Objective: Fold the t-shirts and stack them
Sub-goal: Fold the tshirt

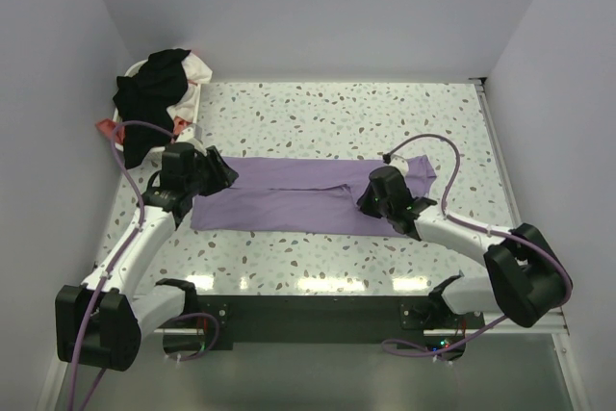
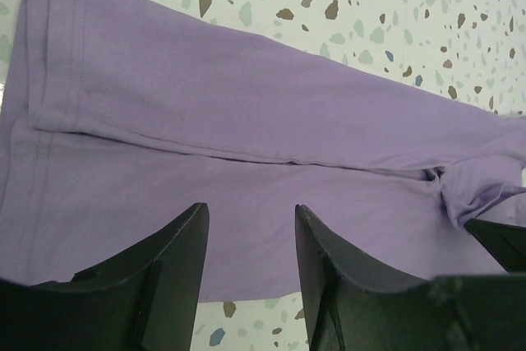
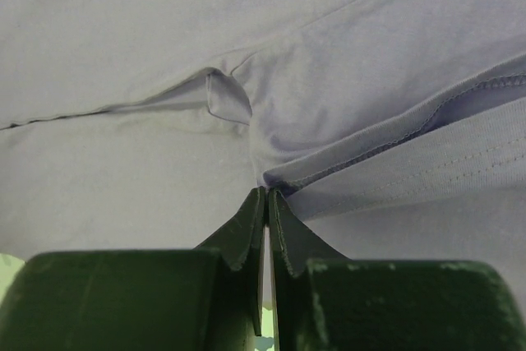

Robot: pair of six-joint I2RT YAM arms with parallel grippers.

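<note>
A purple t-shirt point(image 1: 289, 201) lies flat on the speckled table as a long folded strip. My left gripper point(image 1: 223, 172) is open just above the shirt's left end; in the left wrist view its jaws point(image 2: 251, 215) stand apart over the purple cloth point(image 2: 205, 121) near its front edge. My right gripper point(image 1: 369, 201) is at the shirt's right part. In the right wrist view it point(image 3: 267, 192) is shut, its tips pinching a fold of the shirt point(image 3: 164, 55) where a stitched hem point(image 3: 411, 129) meets them.
A pile of black point(image 1: 154, 89) and white point(image 1: 197, 69) garments sits at the back left corner, with a red item point(image 1: 104, 127) beside it. White walls enclose the table on three sides. Speckled tabletop point(image 1: 337, 113) shows behind the shirt.
</note>
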